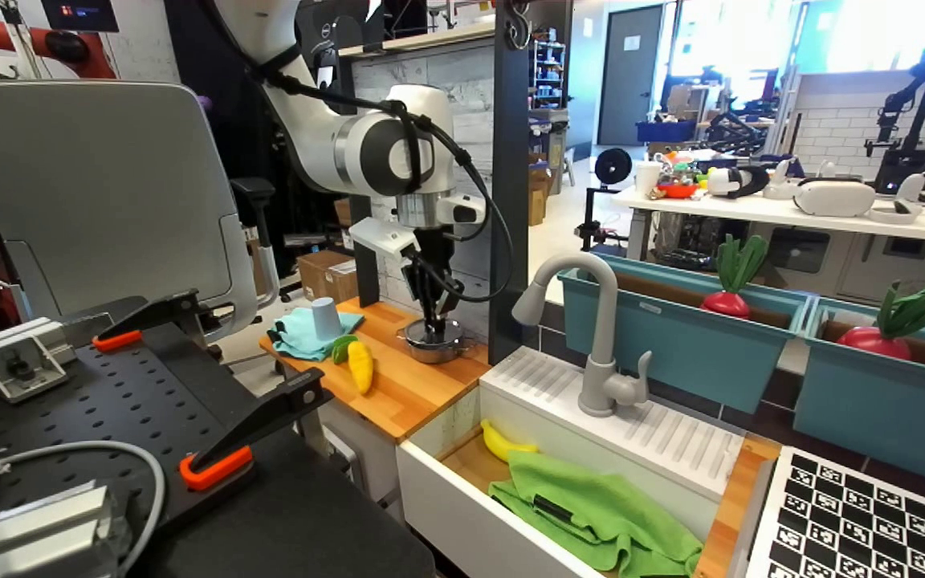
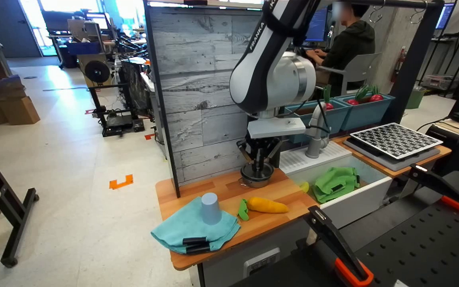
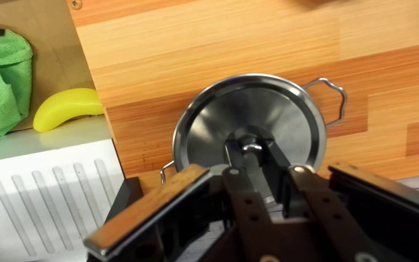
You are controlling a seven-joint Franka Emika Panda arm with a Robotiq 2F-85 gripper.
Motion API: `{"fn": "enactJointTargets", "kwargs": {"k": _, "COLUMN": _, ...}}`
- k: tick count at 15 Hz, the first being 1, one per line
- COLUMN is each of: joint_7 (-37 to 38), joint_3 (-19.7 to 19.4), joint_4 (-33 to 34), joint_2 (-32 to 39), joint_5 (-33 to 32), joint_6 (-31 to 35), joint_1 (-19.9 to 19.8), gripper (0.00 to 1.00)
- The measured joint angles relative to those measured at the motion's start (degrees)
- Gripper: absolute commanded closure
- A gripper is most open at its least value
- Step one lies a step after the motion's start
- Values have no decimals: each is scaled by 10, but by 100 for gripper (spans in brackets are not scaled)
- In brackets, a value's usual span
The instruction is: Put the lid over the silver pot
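The silver pot stands on the wooden counter in both exterior views (image 1: 432,353) (image 2: 255,183); in the wrist view its wire handles (image 3: 343,100) stick out on both sides. The grey-silver lid (image 3: 211,134) lies over the pot's opening, centred within the round rim in the wrist view. Whether it is fully seated all round I cannot tell. My gripper (image 3: 252,145) points down over the lid, with its fingertips close on both sides of the lid's knob. The fingers hide part of the lid and its near edge. The pot's inside is hidden.
A yellow carrot-like toy (image 2: 267,205), a light blue cup (image 2: 211,209) and a teal cloth (image 2: 181,229) lie on the same counter. A grey plank wall (image 2: 201,99) stands close behind the pot. The sink (image 1: 462,482) with faucet (image 1: 603,337), banana (image 1: 507,444) and green cloth (image 1: 591,498) is beside it.
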Motion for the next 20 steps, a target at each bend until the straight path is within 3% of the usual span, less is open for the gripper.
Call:
{"fn": "enactJointTargets", "kwargs": {"k": 6, "joint_7": 4, "joint_3": 2, "joint_4": 9, "joint_2": 10, "joint_5": 0, "joint_6": 0, "joint_1": 1, "gripper": 95}}
{"fn": "enactJointTargets", "kwargs": {"k": 7, "joint_7": 5, "joint_3": 2, "joint_4": 10, "joint_2": 11, "joint_5": 0, "joint_6": 0, "joint_1": 1, "gripper": 55}}
{"fn": "enactJointTargets", "kwargs": {"k": 8, "joint_7": 7, "joint_3": 2, "joint_4": 11, "joint_2": 11, "joint_5": 0, "joint_6": 0, "joint_1": 1, "gripper": 54}}
{"fn": "enactJointTargets", "kwargs": {"k": 15, "joint_7": 10, "joint_3": 2, "joint_4": 12, "joint_2": 12, "joint_5": 1, "joint_6": 0, "joint_1": 1, "gripper": 4}}
{"fn": "enactJointTargets", "kwargs": {"k": 16, "joint_7": 10, "joint_3": 2, "joint_4": 12, "joint_2": 12, "joint_5": 1, "joint_6": 0, "joint_1": 1, "gripper": 0}}
{"fn": "enactJointTargets", "kwargs": {"k": 20, "joint_7": 10, "joint_3": 3, "joint_4": 12, "joint_2": 12, "joint_5": 1, "joint_6": 0, "joint_1": 1, "gripper": 0}}
